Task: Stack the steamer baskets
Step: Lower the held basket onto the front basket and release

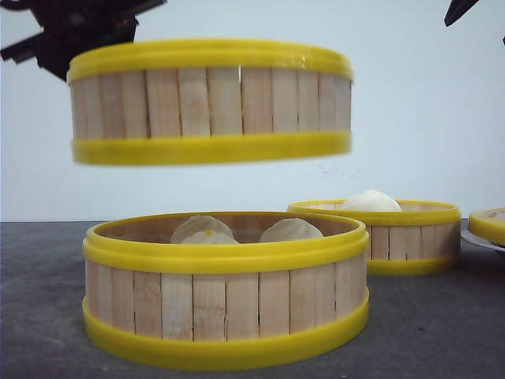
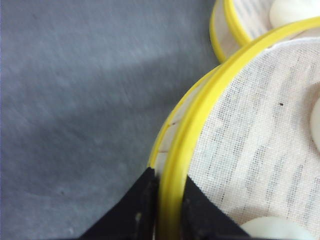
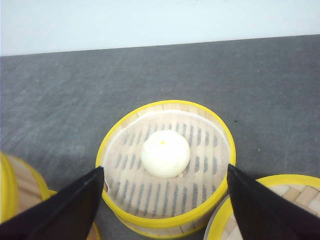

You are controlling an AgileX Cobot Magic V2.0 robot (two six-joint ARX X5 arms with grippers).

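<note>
A: Left gripper (image 2: 167, 212): status?

B: Clamped on the rim of my lifted basket (image 1: 210, 103), which hangs in the air over the near basket (image 1: 226, 288) on the grey table (image 1: 39, 316); near one holds buns (image 1: 292, 230).

A: Right gripper (image 3: 162, 192)?

B: Fingers wide apart, empty, above the far basket (image 3: 166, 165) with its single bun (image 3: 165, 153).

A: Handling note?

B: I judge: centre rim over rim, keep level, lower slowly, release only once seated.

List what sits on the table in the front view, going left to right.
Near steamer basket holding buns → far steamer basket with one bun → yellow-rimmed item cut off at the right edge. The lifted basket hangs above.
</note>
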